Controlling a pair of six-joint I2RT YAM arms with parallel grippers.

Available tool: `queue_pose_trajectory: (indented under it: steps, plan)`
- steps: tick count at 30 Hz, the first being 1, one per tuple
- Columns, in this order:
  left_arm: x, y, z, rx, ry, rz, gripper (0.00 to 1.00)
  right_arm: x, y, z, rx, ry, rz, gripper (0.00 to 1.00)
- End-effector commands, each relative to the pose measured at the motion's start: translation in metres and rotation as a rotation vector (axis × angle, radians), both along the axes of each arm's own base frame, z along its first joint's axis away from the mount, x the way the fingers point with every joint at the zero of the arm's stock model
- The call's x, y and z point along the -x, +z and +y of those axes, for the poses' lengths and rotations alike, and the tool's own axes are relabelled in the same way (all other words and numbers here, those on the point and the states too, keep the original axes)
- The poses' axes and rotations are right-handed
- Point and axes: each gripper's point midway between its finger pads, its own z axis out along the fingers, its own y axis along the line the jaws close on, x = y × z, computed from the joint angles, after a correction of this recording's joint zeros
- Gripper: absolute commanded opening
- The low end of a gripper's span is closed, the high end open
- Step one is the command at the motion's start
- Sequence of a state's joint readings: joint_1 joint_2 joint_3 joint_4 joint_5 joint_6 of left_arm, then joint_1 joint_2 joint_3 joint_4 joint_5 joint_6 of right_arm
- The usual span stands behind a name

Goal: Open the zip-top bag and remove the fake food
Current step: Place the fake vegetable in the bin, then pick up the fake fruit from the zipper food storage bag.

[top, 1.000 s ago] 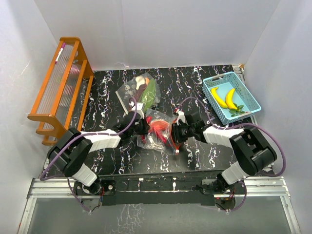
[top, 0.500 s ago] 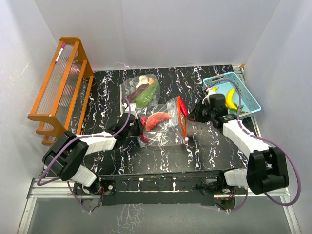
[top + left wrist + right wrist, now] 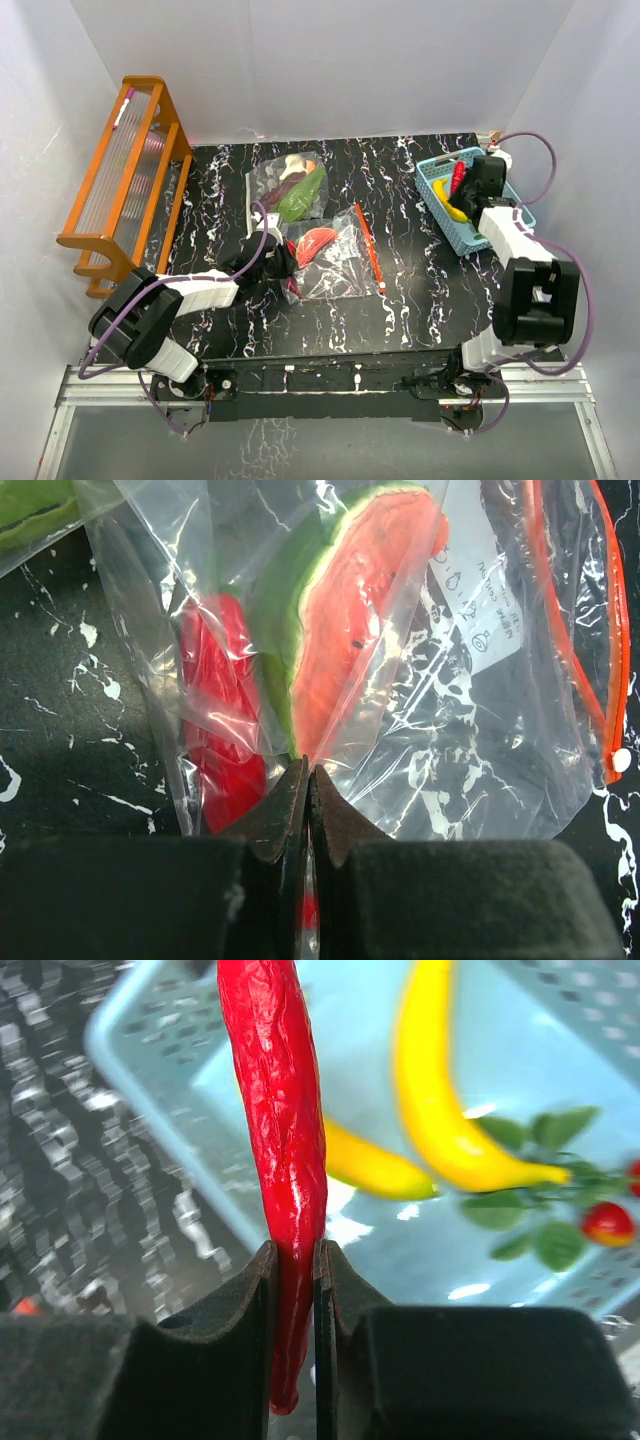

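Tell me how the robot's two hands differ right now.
The left hand pinches thin plastic of the clear bag low at the table; the right hand grips a red chilli over the blue basket. The left hand is closed almost completely; the right hand is kept slightly apart by the chilli's thickness. Both are shut on something.

I'm looking down on a black tabletop (image 3: 430,300) veined with white, like marble. Plain white walls box it in on three sides: back wall (image 3: 330,70), left wall (image 3: 40,140), right wall (image 3: 590,120). On the left side of the table stands an orange wooden rack (image 3: 130,170) with ribbed clear panels. A silver metal frame (image 3: 330,408) runs along the near edge. The light is soft and even.
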State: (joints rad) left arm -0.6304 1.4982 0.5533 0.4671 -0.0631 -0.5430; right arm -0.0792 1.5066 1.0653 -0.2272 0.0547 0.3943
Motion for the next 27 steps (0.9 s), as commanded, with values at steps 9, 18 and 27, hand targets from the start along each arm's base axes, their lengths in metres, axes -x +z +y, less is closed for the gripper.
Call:
queue_pose_trajectory:
  steps: [9,18,27]
  plan:
    - [0.005,-0.002,-0.008,0.016,-0.067,0.003,0.0,-0.019,0.004,-0.054,0.071,-0.115,-0.048,0.86]
    - [0.006,-0.013,-0.011,0.026,-0.071,0.034,0.0,0.001,0.004,0.073,0.21,0.138,-0.046,0.55]
    - [0.005,-0.008,-0.012,0.028,-0.074,0.023,0.0,0.025,-0.054,0.138,0.038,0.412,-0.028,0.22]
